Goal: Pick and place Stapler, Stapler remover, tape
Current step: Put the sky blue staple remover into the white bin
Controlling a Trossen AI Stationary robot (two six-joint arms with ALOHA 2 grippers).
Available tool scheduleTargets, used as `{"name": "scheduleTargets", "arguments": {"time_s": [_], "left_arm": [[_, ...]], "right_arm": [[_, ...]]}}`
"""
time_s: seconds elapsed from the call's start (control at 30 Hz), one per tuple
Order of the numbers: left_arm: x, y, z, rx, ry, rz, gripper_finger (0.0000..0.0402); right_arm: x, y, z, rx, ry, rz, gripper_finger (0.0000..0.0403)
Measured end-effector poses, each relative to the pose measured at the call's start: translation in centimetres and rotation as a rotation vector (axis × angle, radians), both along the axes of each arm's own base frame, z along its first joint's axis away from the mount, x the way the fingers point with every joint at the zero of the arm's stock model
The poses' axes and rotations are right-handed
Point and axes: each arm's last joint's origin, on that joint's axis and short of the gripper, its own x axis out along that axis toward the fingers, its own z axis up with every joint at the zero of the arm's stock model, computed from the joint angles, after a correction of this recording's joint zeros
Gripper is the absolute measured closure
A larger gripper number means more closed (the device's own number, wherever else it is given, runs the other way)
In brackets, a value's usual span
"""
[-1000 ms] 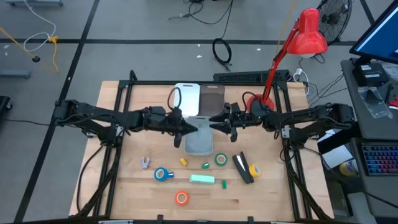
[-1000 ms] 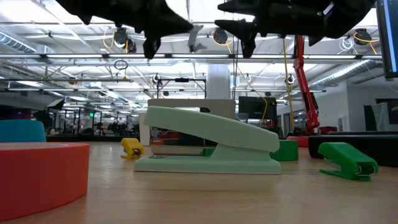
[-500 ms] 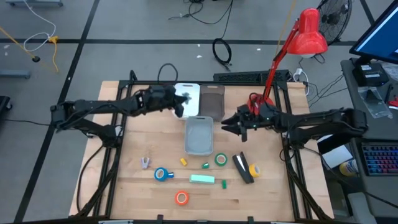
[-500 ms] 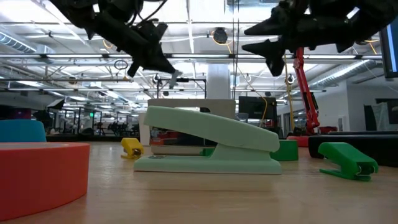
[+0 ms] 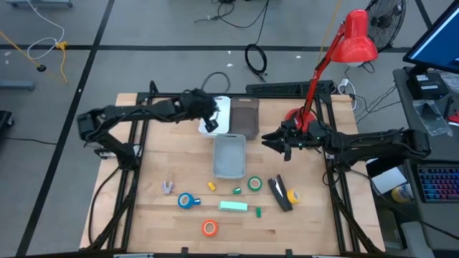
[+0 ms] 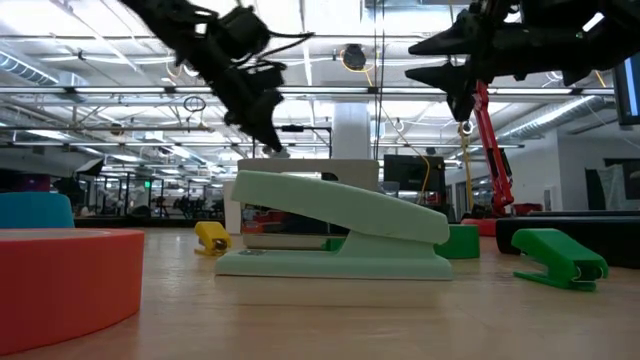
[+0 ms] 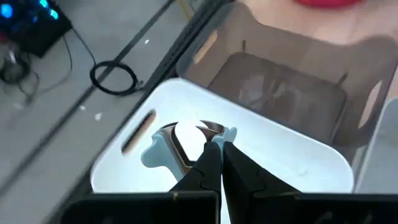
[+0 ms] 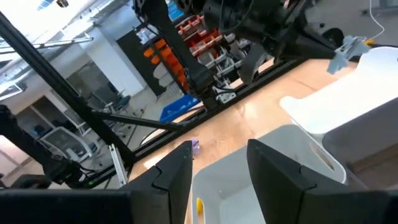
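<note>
Moved back from over the grey bin (image 5: 229,156): left claw (image 5: 210,126), now above the white bin (image 5: 221,105), pinching a pale-blue staple remover (image 7: 186,140). Right claw (image 5: 275,141) spread, empty (beside the grey bin). Stapler (image 5: 233,206) and tape rolls (image 5: 188,201) on the worktop (image 5: 158,158).

Three bins (image 5: 229,156) are sitting mid-table, two behind one. Tape rolls (image 5: 188,201) and a stapler (image 5: 233,206) are lying in front; a lamp (image 5: 356,37) is standing back right.
</note>
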Motion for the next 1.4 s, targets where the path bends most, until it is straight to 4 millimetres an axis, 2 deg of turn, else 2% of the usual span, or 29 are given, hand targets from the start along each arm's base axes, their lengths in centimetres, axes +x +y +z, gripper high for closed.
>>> {"name": "scheduleTargets", "arguments": {"time_s": [0.2, 0.37, 0.57, 0.87, 1.2, 1.4], "left_arm": [[3.2, 2.6, -0.6, 0.052, 0.236, -0.086, 0.0402], [4.5, 4.4, -2.1, 0.0, 0.369, -0.141, 0.0402], [4.8, 5.1, -3.6, -0.086, 0.398, -0.201, 0.0401], [4.8, 6.1, -6.0, -0.136, 0.456, -0.195, 0.0401], [4.6, 6.9, -7.3, -0.202, 0.447, -0.19, 0.0398], [4.6, 6.9, -7.1, -0.196, 0.427, -0.184, 0.0396]], "right_arm": [[0.0, 0.0, 0.0, -0.014, 0.006, 0.003, 0.0259], [0.0, 0.0, -0.1, -0.012, 0.007, 0.003, 0.0257], [0.0, 0.0, -0.1, -0.018, 0.008, 0.006, 0.026], [0.0, 0.0, -0.1, -0.022, 0.008, 0.005, 0.0258], [0.0, 0.0, 0.0, -0.022, 0.008, 0.005, 0.0257], [0.0, 0.0, 0.0, -0.022, 0.007, 0.005, 0.0261]]}}
